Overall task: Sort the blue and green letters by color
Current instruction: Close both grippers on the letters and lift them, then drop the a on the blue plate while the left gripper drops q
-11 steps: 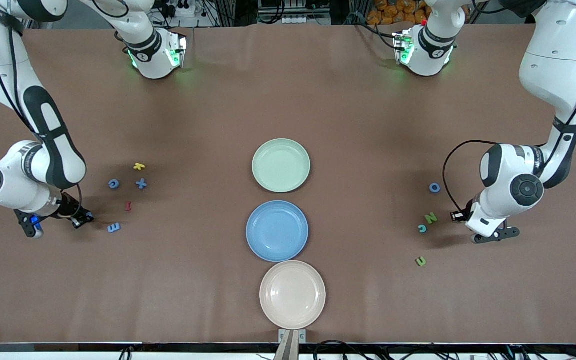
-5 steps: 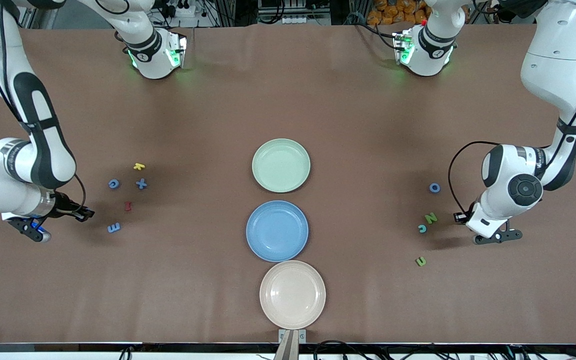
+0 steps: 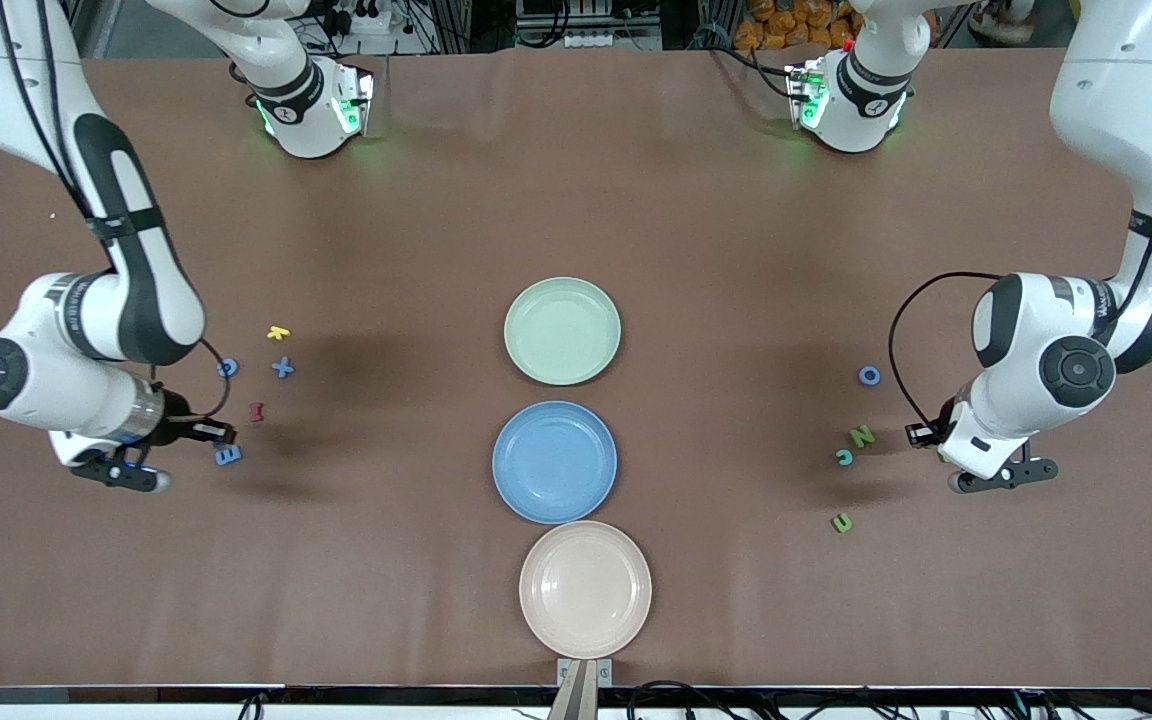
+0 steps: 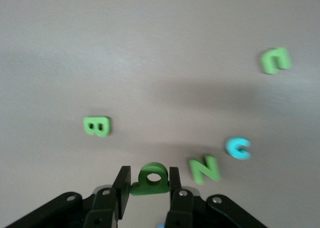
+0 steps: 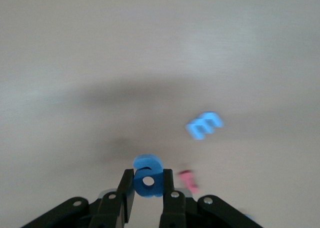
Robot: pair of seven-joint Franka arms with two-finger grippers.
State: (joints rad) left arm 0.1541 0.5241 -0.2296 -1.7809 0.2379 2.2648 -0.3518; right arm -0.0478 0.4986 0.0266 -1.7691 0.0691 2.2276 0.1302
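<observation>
Brown table [image 3: 736, 200], three plates in a central column. Right gripper [image 5: 148, 194] up over the table's right-arm end, clamped on a blue letter [image 5: 148, 175]; below and just past it, red letter [image 5: 188, 180], then blue E [image 5: 204, 125]. Left gripper [image 4: 150, 190] up over the left-arm end, pinching a green letter [image 4: 151, 178]; close by, green N [image 4: 205, 169], cyan C [image 4: 238, 148], green B [image 4: 97, 126]; farthest out, green U [image 4: 275, 60].

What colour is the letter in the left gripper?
Green letter, clearest in the left wrist view.
</observation>
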